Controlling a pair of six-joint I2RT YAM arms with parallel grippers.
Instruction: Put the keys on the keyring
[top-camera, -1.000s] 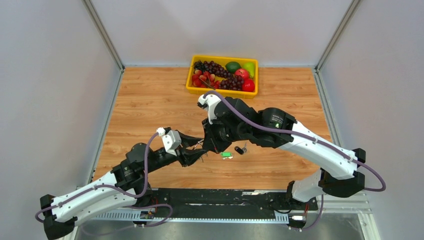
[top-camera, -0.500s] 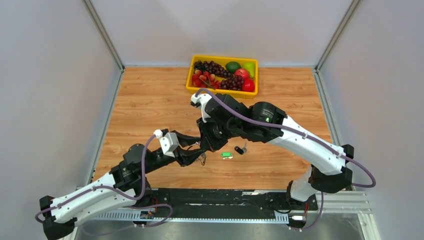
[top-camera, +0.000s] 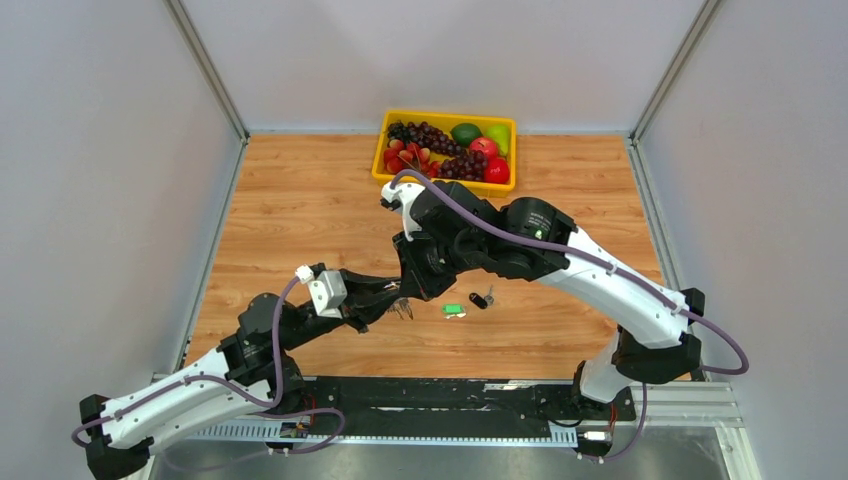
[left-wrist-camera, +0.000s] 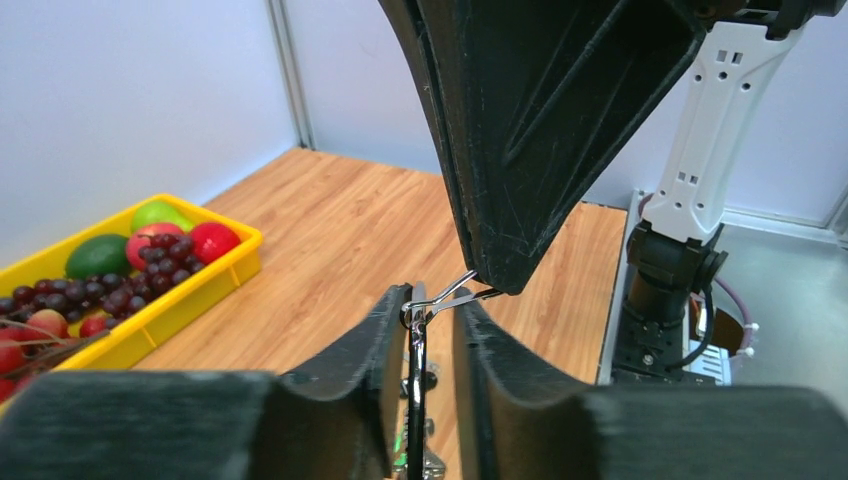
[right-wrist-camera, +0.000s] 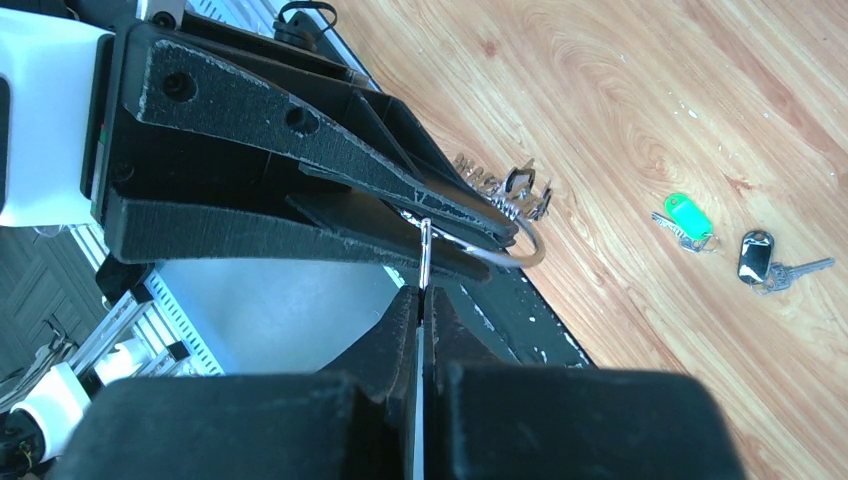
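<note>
The right gripper (right-wrist-camera: 421, 298) is clenched on the keyring (right-wrist-camera: 527, 243). The keyring also sits between the fingers of the left gripper (left-wrist-camera: 432, 300); whether they clamp it, I cannot tell. The green key (right-wrist-camera: 686, 214) and the black key (right-wrist-camera: 754, 256) lie on the table (top-camera: 300, 200) at 3 o'clock from it.

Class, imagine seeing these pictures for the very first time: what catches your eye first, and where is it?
The left gripper and right gripper meet tip to tip above the table, a thin keyring between them. At its far edge sits a yellow tray of bright fruit. A green key and a black key lie just right of the grippers.
</note>
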